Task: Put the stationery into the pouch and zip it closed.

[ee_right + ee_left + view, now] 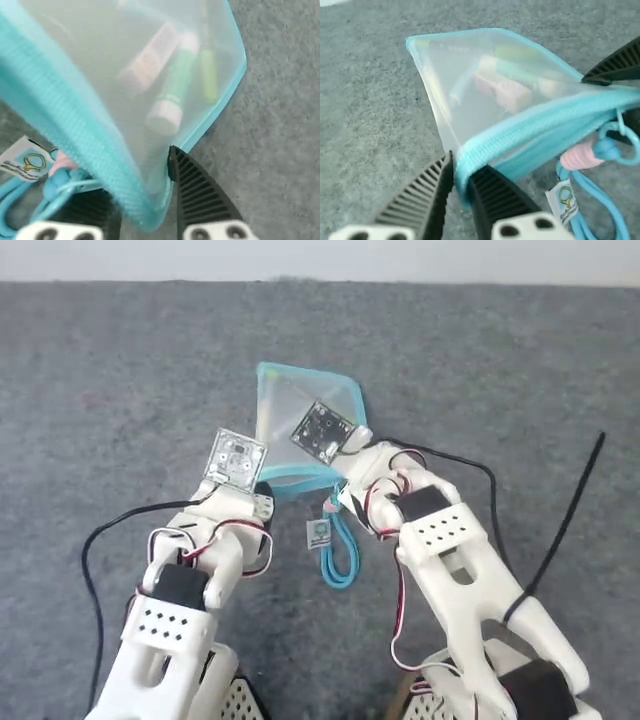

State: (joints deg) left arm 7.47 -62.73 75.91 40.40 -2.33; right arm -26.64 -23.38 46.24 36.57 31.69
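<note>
Left gripper (461,175) pinching zipper-edge corner of pouch (485,85), lower centre of left wrist view. Right gripper (145,200) clamped on opposite corner of same edge, bottom of right wrist view. Pouch translucent, teal-trimmed, at centre of high view, just above both arms. Stationery (172,92) inside: green-white stick, pink piece, yellow-green pen. Blue cord (340,552) with tag (319,534) trails below pouch, between arms. Grey table (120,370) underneath.

The table (100,360) has a soft, fuzzy grey top, like carpet, with tiny light and dark specks. Along its far edge runs a thin pale strip (450,260), wall or floor, hard to tell. The light is soft and even.
</note>
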